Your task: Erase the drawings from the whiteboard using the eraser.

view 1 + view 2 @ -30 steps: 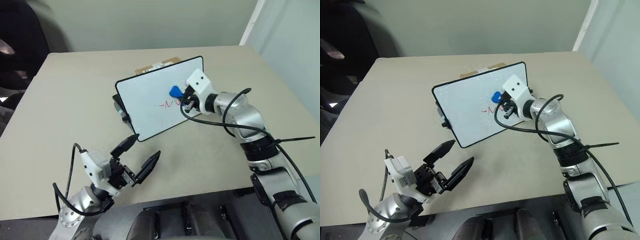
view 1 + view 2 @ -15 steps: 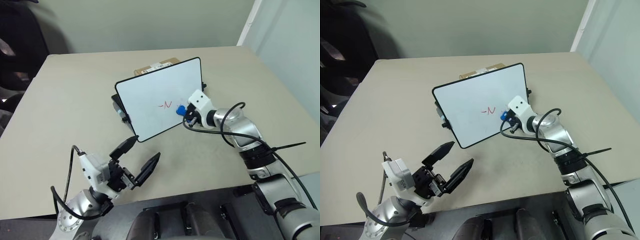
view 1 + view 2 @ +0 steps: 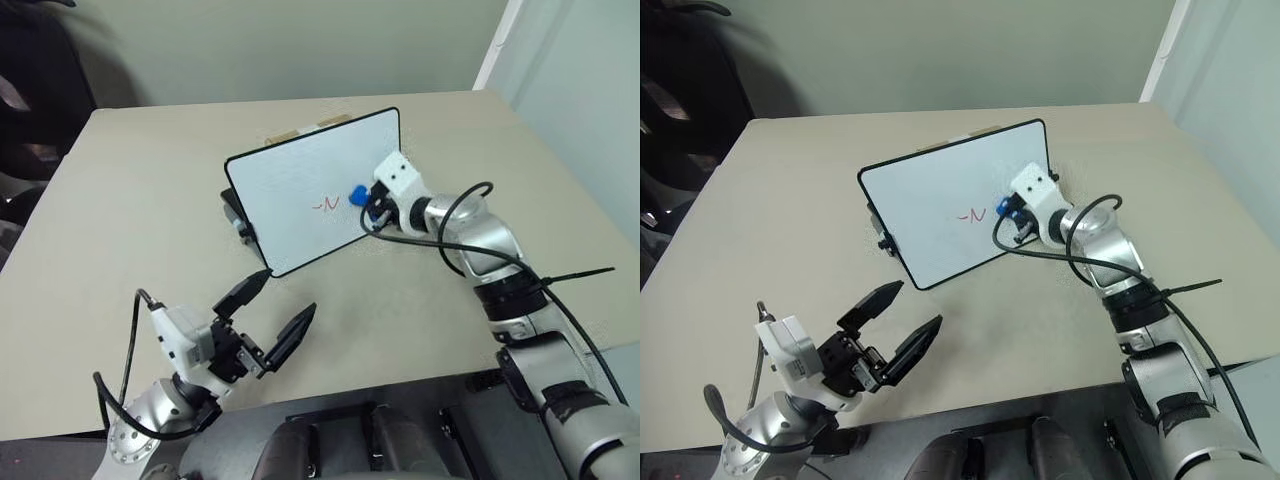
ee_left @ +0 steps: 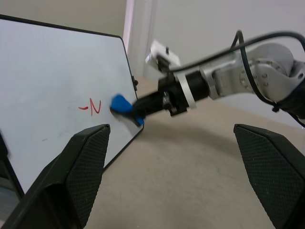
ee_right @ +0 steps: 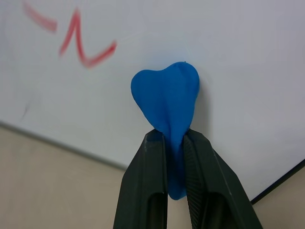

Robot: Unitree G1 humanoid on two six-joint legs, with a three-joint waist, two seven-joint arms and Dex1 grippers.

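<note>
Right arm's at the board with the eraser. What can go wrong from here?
The whiteboard leans propped and unheld; the left gripper hangs open, away from it, so wiping pressure may shift it. The right gripper pinches the eraser thinly; it may twist out. The drawings sit beside the eraser, so a stroke may miss.

You see the whiteboard (image 3: 300, 195) propped tilted at frame centre, red drawings (image 3: 327, 204) mid-board, and the blue eraser (image 3: 356, 195) pressed just right of them.
</note>
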